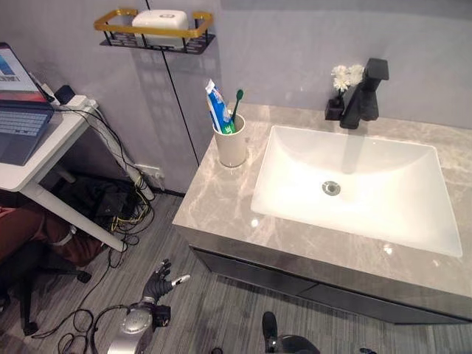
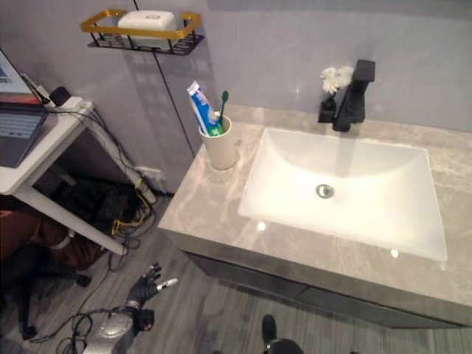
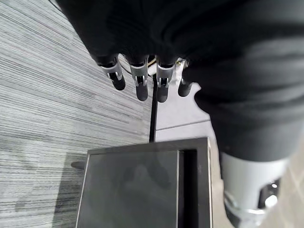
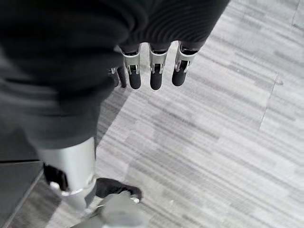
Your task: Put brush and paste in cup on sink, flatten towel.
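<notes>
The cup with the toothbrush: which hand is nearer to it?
Left. The left hand hangs low over the floor, below the cup. The right hand hangs over bare floor; its distance cannot be told.

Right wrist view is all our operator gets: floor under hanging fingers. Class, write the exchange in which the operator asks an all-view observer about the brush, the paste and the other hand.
Operator: My right hand hangs open over the floor. Where are the brush and paste?
Observer: Both stand in the cup, on the counter just left of the basin.
Operator: And the left hand?
Observer: It hangs low over the floor, fingers relaxed, in front of the cabinet.
</notes>
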